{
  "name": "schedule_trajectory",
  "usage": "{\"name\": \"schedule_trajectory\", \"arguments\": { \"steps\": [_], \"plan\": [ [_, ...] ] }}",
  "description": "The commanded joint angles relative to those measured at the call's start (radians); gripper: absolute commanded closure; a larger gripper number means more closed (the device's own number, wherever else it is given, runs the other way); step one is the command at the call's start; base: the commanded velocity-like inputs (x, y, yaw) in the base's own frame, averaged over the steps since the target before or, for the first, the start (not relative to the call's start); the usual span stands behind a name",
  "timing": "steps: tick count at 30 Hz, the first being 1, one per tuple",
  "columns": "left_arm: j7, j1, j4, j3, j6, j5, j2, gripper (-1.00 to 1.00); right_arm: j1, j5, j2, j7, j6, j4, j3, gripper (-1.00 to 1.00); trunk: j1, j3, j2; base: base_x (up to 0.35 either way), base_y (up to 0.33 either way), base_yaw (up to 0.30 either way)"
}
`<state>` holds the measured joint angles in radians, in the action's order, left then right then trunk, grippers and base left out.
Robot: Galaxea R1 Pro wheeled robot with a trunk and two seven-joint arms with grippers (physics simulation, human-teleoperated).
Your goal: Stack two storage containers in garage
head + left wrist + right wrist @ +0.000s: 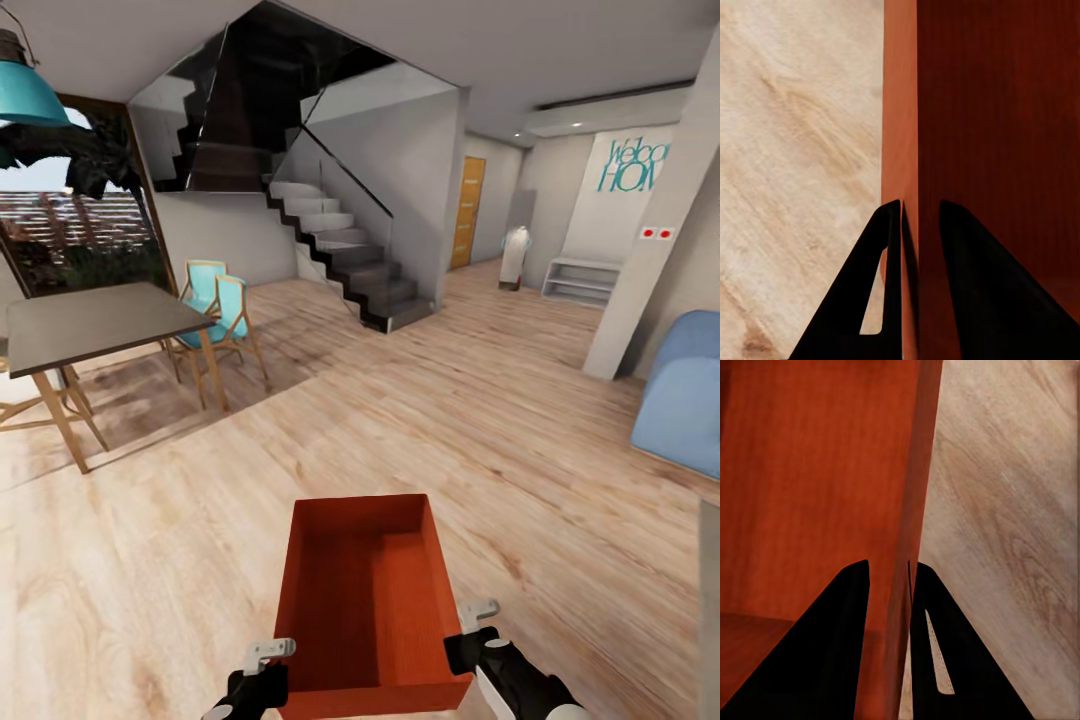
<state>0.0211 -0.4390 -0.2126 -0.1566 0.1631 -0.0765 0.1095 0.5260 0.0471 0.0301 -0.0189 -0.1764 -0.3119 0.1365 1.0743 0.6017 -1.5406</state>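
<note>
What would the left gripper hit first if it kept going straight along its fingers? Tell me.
The left gripper already straddles the storage container's side wall; straight on, it likely slides along that wall, wood plank floor beyond.

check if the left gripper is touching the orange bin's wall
Touching: in the left wrist view the left gripper straddles the bin's wall, outer finger against it, a gap at the inner finger.

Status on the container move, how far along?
Done: one storage container is picked up, left gripper and right gripper each clamped on a side wall. In hand: carrying it over the wood plank floor. Left: reach the garage, set it down, fetch and stack the second.
</note>
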Motion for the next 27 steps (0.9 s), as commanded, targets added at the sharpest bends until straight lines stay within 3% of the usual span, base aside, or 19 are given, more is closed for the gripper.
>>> {"name": "schedule_trajectory", "arguments": {
  "steps": [1,11,20,27],
  "plan": [
    [-0.003,-0.001,0.004,-0.003,0.004,-0.012,-0.014,1.0,0.0,-0.006,-0.017,0.048,0.058,-0.004,0.042,1.0,0.001,0.001,0.0,0.343,0.0,-0.017],
    [-0.003,-0.001,0.004,-0.003,0.004,-0.012,-0.014,1.0,0.0,-0.006,-0.017,0.048,0.058,-0.003,0.042,1.0,0.001,0.001,0.0,0.343,0.0,-0.008],
    [-0.003,-0.001,0.005,-0.003,0.004,-0.012,-0.014,1.0,0.0,-0.006,-0.016,0.048,0.058,-0.003,0.043,1.0,0.001,0.001,0.0,0.343,0.0,-0.185],
    [-0.003,-0.001,0.005,-0.003,0.004,-0.012,-0.014,1.0,0.0,-0.006,-0.017,0.048,0.058,-0.003,0.043,1.0,0.001,0.002,0.0,0.343,0.0,-0.055]
  ]
}}
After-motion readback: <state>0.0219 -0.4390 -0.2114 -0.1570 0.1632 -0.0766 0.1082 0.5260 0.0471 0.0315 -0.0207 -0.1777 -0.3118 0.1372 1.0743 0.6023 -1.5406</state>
